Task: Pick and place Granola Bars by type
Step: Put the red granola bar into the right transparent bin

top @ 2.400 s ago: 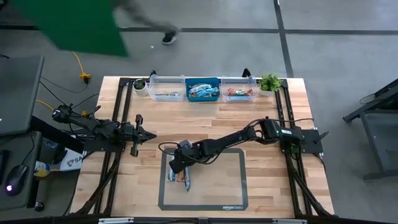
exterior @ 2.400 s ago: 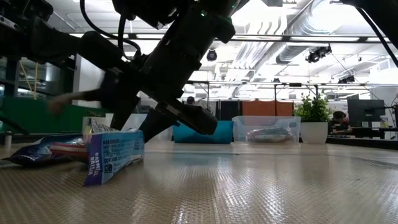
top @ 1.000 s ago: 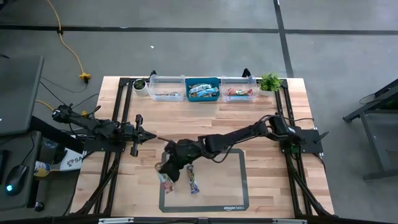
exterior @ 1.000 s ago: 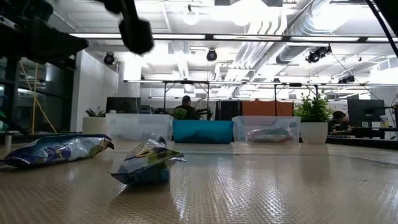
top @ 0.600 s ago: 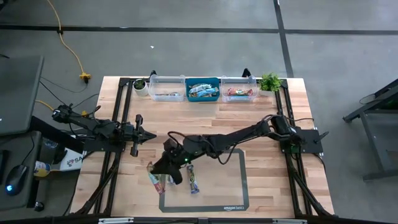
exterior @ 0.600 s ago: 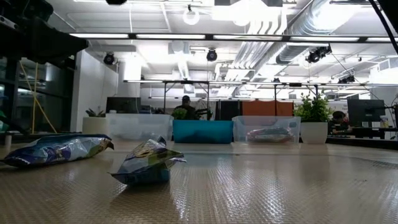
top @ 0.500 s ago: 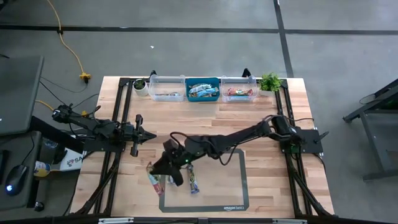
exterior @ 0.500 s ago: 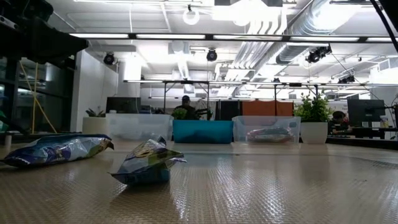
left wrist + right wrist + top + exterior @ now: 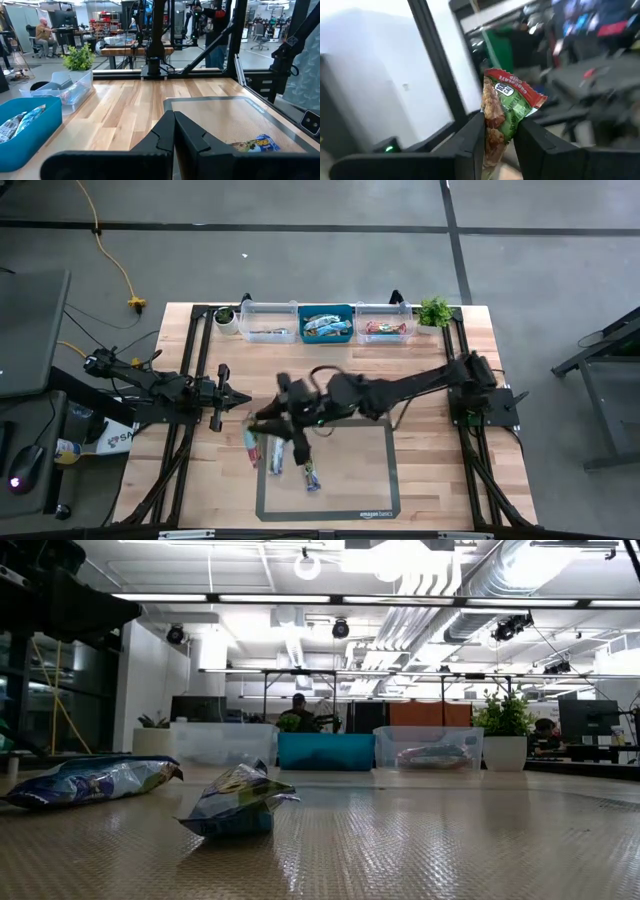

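Observation:
My right gripper (image 9: 265, 425) reaches across to the table's left half, above the left edge of the grey mat (image 9: 380, 480), shut on a green granola bar with a red end (image 9: 512, 102), also seen in the high view (image 9: 250, 443). Two more bars lie flat on the mat: one (image 9: 278, 457) just below the gripper, the other (image 9: 310, 474) nearer the mat's middle. The low view shows them as a blue bar (image 9: 90, 780) and a crumpled blue-green bar (image 9: 235, 805). My left gripper (image 9: 240, 397) waits shut at the table's left (image 9: 174, 120). My right gripper pinches the green bar between its two fingers (image 9: 475, 130), at the part of the wrapper away from the red end (image 9: 500, 120). The red end (image 9: 520, 90) sticks out past the fingertips. The fingers slant in from the table's right. The bar is lifted clear of the mat.
Three bins stand in a row at the far edge: a clear one (image 9: 268, 323), a blue one (image 9: 326, 324) and a clear one (image 9: 386, 323), each with bars inside. Small potted plants (image 9: 226, 315) (image 9: 434, 311) flank them. Bare wood lies between bins and mat.
My right gripper has risen out of the low view and moved toward the far edge, carrying the green bar lifted off the mat's left edge. The crumpled bar on the mat has shifted toward the mat's middle.

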Robot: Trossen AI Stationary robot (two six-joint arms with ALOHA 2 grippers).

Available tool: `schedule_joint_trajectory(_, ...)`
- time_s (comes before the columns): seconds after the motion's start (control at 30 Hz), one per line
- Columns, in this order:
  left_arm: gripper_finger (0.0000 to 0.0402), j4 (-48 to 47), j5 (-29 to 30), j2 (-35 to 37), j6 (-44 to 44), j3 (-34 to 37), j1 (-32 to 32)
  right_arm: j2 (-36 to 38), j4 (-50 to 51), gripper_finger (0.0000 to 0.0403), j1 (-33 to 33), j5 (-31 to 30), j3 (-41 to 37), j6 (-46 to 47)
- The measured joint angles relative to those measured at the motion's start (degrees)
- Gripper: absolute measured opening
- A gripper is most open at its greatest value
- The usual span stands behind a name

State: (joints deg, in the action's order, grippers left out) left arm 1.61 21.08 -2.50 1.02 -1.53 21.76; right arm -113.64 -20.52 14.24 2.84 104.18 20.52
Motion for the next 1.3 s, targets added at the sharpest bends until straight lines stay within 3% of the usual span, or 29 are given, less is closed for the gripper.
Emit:
schedule_joint_trajectory(0.17, 0.0001, -0.02, 0.0, 0.01, 0.0, 0.01, 0.01, 6.38, 3.7, 0.0078, 0.04, -7.87, 0.0, -10.11)
schedule_joint_trajectory(0.4, 0.0001, -0.02, 0.0, 0.0, 0.0, -0.01, -0.01, 13.79, 7.32, 0.0078, 0.06, -25.65, 0.0, -24.17)
schedule_joint_trajectory(0.5, 0.0001, -0.02, 0.0, 0.0, 0.0, 0.01, 0.01, 15.47, 7.9, 0.0078, 0.05, -34.92, 0.0, -28.99)
schedule_joint_trajectory(0.73, 0.0001, 0.0, 0.0, 0.0, 0.0, 0.01, 0.0, 17.15, 7.64, 0.0078, -1.33, -62.65, 0.0, -43.58)
schedule_joint_trajectory(0.87, 0.0001, -0.02, 0.0, 0.01, 0.0, 0.01, 0.01, 17.37, 8.02, 0.0078, -4.02, -73.25, 0.0, -50.54)
schedule_joint_trajectory(1.03, 0.0001, -0.02, 0.0, 0.0, 0.0, -0.01, 0.02, 17.44, 8.29, 0.0078, -8.51, -79.26, 0.0, -55.34)
schedule_joint_trajectory(1.3, 0.0001, -0.02, 0.0, 0.0, 0.0, 0.0, 0.01, 17.44, 12.21, 0.0078, -17.89, -81.16, 0.0, -55.37)
